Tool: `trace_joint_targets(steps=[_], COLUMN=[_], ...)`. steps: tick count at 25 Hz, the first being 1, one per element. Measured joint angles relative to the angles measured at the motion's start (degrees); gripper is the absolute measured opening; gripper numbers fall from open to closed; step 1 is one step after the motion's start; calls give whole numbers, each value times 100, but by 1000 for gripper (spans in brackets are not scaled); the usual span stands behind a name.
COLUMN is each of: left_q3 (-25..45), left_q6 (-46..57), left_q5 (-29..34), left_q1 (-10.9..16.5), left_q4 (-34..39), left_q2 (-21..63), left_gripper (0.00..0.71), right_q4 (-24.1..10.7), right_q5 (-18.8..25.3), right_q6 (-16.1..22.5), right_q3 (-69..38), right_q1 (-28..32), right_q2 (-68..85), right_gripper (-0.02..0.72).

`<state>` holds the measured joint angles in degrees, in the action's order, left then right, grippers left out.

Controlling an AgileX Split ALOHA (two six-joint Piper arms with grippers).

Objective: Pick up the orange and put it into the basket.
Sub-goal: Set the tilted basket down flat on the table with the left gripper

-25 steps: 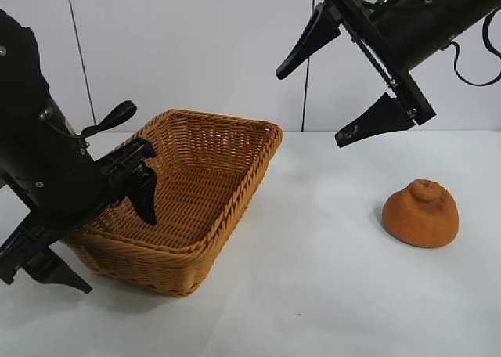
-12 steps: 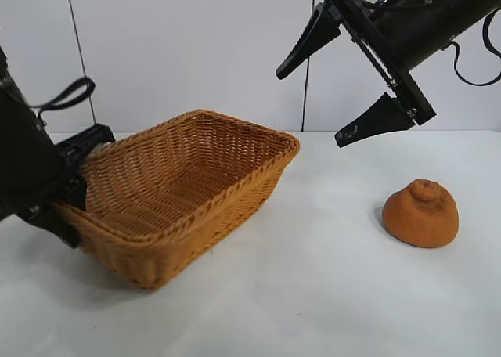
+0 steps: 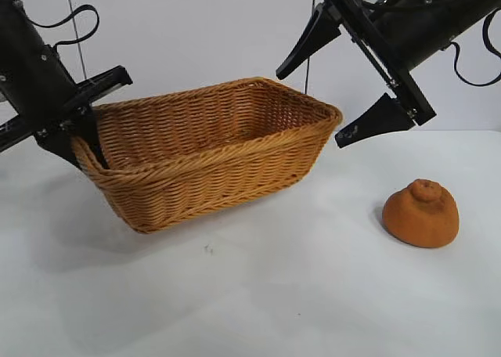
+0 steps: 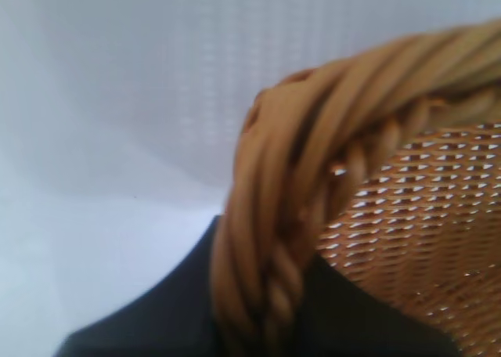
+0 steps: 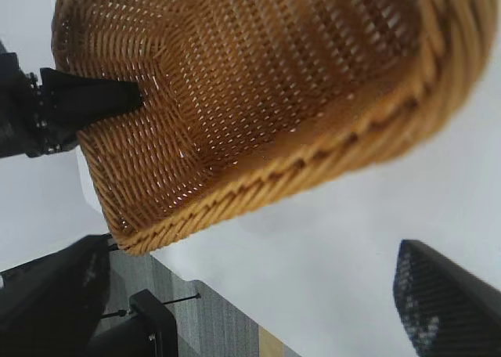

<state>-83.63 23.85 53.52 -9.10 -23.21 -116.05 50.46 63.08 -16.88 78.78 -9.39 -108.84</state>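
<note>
The golden-brown wicker basket [image 3: 211,165] hangs tilted above the table, its right end near the right gripper. My left gripper [image 3: 82,134] is shut on the braided rim at the basket's left end; the left wrist view shows that rim [image 4: 290,216] clamped between the dark fingers [image 4: 156,318]. The brownish-orange orange [image 3: 421,212] sits on the table at the right, untouched. My right gripper [image 3: 311,108] is open and empty, raised above the table between basket and orange. The right wrist view looks into the basket [image 5: 258,99] past the open gripper [image 5: 250,294].
The white table [image 3: 274,294] stretches in front of the basket and the orange. A white wall stands behind. In the right wrist view the table's far edge and a black stand [image 5: 153,322] show below the basket.
My left gripper has taken the basket's left rim, lifted it off the table and swung it up and to the right. The right arm and the orange have not moved.
</note>
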Motion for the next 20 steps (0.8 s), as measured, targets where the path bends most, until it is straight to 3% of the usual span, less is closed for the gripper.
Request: trace_joint_targets(steps=[6,14,20], left_q3=[-743,-778,-815], left_q6=[-1229,-1594,-1706], left_q5=[894,570,528], left_q1=[-20,-247,-247], left_q4=[329,386,383], left_q2=[-464,-476,-877], left_gripper=[88,88,88], right_q4=[0,0,0], right_q5=[27,27,31], right_q6=[0,4,4], right_q3=[0,0,0], right_q1=[0,0,0], right_q2=[0,0,0], right_gripper=[676,676,676])
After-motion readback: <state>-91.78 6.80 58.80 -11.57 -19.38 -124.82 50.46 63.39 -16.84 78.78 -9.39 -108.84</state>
